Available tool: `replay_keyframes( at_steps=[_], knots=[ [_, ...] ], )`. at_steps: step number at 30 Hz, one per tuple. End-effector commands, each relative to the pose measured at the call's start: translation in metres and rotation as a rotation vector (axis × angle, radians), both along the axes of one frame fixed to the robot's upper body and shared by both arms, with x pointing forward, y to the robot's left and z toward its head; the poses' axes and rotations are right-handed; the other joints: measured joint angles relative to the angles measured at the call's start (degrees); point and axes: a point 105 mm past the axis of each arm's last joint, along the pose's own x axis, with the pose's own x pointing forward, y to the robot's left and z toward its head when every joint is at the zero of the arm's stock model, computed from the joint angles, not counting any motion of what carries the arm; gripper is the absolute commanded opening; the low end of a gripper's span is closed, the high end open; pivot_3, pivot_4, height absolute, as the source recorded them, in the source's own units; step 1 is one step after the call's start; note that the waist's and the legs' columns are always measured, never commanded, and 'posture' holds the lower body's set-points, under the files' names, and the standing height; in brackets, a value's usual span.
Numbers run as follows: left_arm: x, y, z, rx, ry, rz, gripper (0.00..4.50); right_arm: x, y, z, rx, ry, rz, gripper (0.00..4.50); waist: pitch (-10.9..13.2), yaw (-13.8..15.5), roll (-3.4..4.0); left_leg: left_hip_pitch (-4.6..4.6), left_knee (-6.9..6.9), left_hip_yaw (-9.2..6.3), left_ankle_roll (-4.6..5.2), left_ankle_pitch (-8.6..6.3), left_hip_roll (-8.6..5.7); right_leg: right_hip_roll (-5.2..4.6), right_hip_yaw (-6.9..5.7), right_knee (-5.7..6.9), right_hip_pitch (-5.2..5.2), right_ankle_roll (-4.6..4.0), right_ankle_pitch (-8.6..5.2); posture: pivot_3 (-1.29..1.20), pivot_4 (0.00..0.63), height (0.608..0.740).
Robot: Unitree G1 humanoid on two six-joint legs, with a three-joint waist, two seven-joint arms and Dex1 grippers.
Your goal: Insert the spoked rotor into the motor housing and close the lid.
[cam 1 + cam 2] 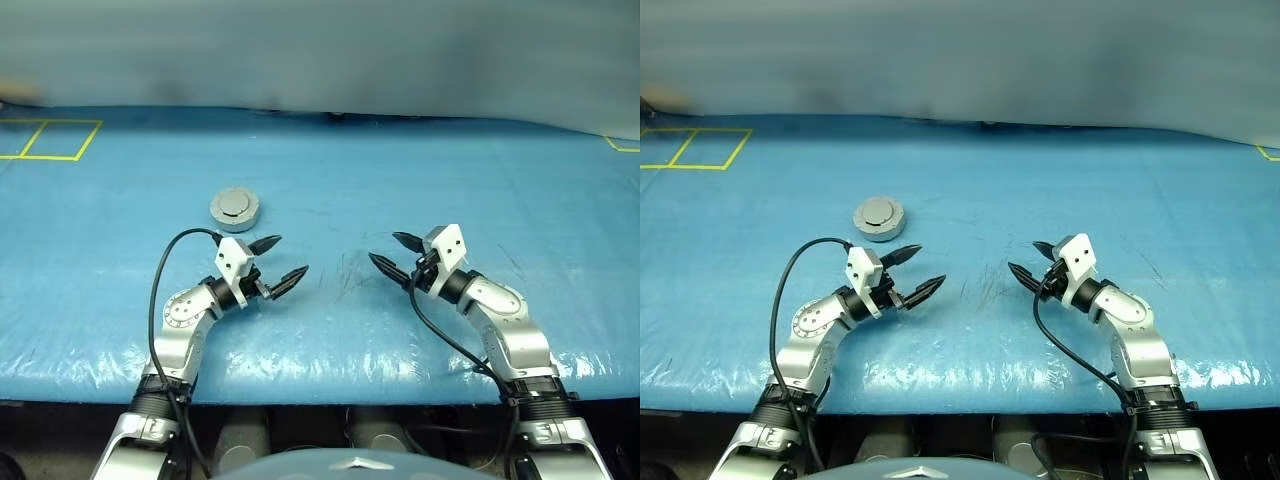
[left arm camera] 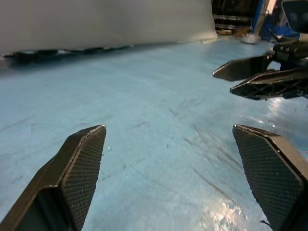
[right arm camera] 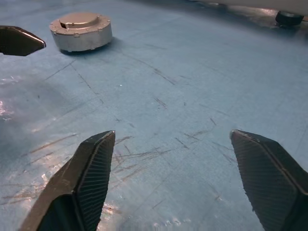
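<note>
Motor housing sits on the blue counter with lid closed. Left gripper at its 5 o'clock and right gripper: both jaws released, empty.

No legible text, label, brand or number anywhere.

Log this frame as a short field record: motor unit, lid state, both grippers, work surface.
motor housing: round grey unit on the blue table, beyond the left gripper, nothing touching it
lid: closed on top, plain face with raised centre circle up
left gripper: open, holding nothing, above the table
right gripper: open, holding nothing, facing the left one across a gap
table: scratches between the grippers; yellow tape squares at far left
</note>
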Motion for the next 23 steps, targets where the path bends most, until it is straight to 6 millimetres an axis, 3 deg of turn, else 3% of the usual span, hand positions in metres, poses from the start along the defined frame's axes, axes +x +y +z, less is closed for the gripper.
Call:
replay_keyframes(
  at_steps=[1, 23],
  knots=[
    [0.0007, -0.0035, 0.0053, 0.021, -0.039, -0.033, 4.50, -0.0001, -0.0041, 0.0104, 0.004, -0.055, -0.011, 4.45, 0.0, 0.2, 0.00, 0.00, 0.00, -0.01, 0.00, 0.00, 0.00, 0.00, 0.00, 0.01, -0.01, 0.00, 0.00, 0.00, 0.150, 0.740],
    [0.0005, -0.0075, 0.0035, 0.031, -0.047, -0.050, 4.50, 0.0052, -0.0078, 0.0070, -0.040, -0.094, -0.085, 4.45, 0.0, 0.3, 0.00, 0.01, -0.01, -0.02, 0.00, 0.00, 0.00, 0.00, -0.01, 0.02, 0.01, 0.00, 0.01, 0.00, 0.150, 0.740]
  ],
)
